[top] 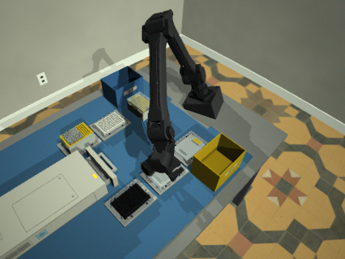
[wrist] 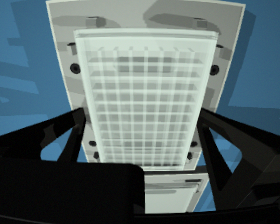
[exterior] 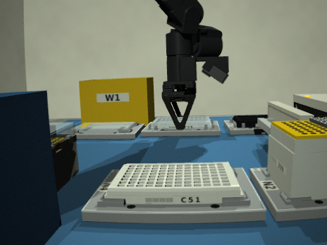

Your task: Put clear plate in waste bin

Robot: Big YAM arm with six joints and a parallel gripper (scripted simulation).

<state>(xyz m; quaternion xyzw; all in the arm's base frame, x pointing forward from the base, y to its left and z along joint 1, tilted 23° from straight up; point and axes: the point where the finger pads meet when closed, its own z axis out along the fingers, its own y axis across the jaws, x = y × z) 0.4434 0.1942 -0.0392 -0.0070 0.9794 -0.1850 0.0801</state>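
Note:
The clear plate is a see-through well plate lying flat in its grey work nest. My gripper is open and points straight down. It is lowered to plate level, with one finger on each side of the plate, about the middle of its long sides. The fingers stand apart from the plate's sides. The yellow waste bin W1 stands upright and empty, just right of the nest in the top view.
A grey nest with a flat lid lies beside the plate's nest. A black plate, a white plate C51, a yellow-topped box, a blue bin and a large instrument stand around.

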